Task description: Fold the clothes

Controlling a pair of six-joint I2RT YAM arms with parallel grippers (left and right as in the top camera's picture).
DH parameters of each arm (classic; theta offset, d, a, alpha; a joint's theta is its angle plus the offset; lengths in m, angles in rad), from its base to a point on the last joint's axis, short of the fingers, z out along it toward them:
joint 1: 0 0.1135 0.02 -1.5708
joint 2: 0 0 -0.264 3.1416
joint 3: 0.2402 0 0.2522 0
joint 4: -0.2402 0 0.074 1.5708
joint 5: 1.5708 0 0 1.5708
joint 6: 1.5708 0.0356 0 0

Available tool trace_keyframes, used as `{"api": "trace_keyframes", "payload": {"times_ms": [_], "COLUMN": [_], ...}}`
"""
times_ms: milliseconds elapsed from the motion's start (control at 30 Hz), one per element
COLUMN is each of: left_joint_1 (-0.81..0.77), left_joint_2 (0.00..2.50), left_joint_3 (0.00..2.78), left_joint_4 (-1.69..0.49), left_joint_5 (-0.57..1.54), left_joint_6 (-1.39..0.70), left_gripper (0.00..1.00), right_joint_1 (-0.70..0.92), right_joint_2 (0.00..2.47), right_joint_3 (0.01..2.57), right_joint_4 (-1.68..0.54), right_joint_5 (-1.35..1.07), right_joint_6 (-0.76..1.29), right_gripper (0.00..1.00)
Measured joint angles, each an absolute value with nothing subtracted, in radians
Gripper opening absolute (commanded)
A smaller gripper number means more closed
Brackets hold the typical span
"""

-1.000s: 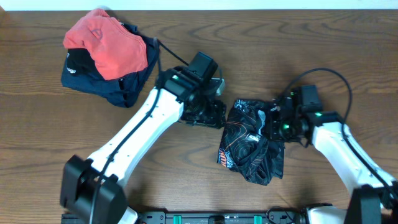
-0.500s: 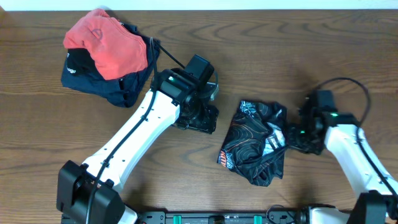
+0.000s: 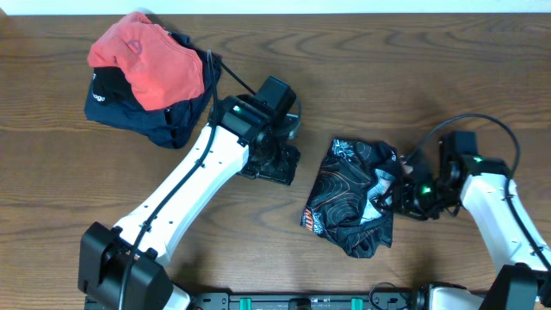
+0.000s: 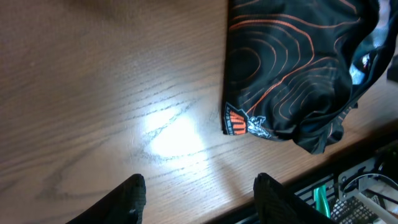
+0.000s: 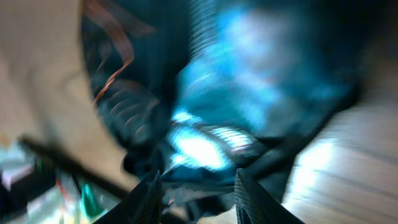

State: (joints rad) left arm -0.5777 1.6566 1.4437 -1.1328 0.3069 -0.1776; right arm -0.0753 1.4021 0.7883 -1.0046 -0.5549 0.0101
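The black jersey point(image 3: 349, 202) lies crumpled in a heap on the wood table, right of centre, with orange contour lines and a small logo at its front left corner. It also shows in the left wrist view point(image 4: 292, 81). My left gripper point(image 3: 274, 164) is open and empty over bare wood, a short way left of the jersey; its fingertips frame bare table point(image 4: 199, 193). My right gripper point(image 3: 403, 196) is open at the jersey's right edge. In the blurred right wrist view point(image 5: 199, 193) dark cloth point(image 5: 205, 93) fills the space just ahead of and between its fingers.
A pile of other garments, red-orange point(image 3: 146, 60) on top of navy point(image 3: 164, 120), sits at the back left. The table's front edge and a rail with green parts point(image 4: 320, 196) run close below the jersey.
My left gripper has pulled back left, away from the jersey. My right gripper let go, swung out to the right, and has come back in at the jersey's right edge, lower down.
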Motion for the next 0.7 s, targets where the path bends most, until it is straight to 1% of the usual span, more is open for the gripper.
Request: {"api": "trace_keyframes", "payload": {"times_ms": [200, 333, 467, 533, 600, 667, 700], "left_joint_1": [-0.578, -0.578, -0.578, -0.578, -0.577, -0.578, -0.578], "left_joint_2": [1.657, 1.657, 1.657, 1.657, 1.657, 1.657, 1.657], "left_joint_3": [1.444, 1.444, 1.444, 1.444, 1.444, 1.444, 1.444], "left_joint_4": [-1.139, -1.141, -1.144, -1.144, -1.144, -1.144, -1.144], "left_joint_5": [0.294, 0.283, 0.281, 0.281, 0.277, 0.273, 0.271], "left_joint_6": [-0.171, -0.166, -0.159, -0.159, -0.159, -0.159, -0.159], "left_gripper": [0.58, 0.58, 0.59, 0.58, 0.58, 0.59, 0.58], "right_joint_1": [0.112, 0.232, 0.302, 0.334, 0.363, 0.388, 0.4], "right_joint_2": [1.402, 1.402, 1.402, 1.402, 1.402, 1.402, 1.402], "right_joint_3": [0.788, 0.788, 0.788, 0.786, 0.777, 0.764, 0.756], "right_joint_4": [-0.992, -0.958, -0.949, -0.947, -0.944, -0.944, -0.943], "right_joint_5": [-0.582, -0.48, -0.373, -0.338, -0.317, -0.305, -0.298], "right_joint_6": [-0.045, -0.001, 0.08, 0.12, 0.154, 0.181, 0.194], "right_gripper": [0.41, 0.44, 0.44, 0.4, 0.33, 0.31, 0.28]}}
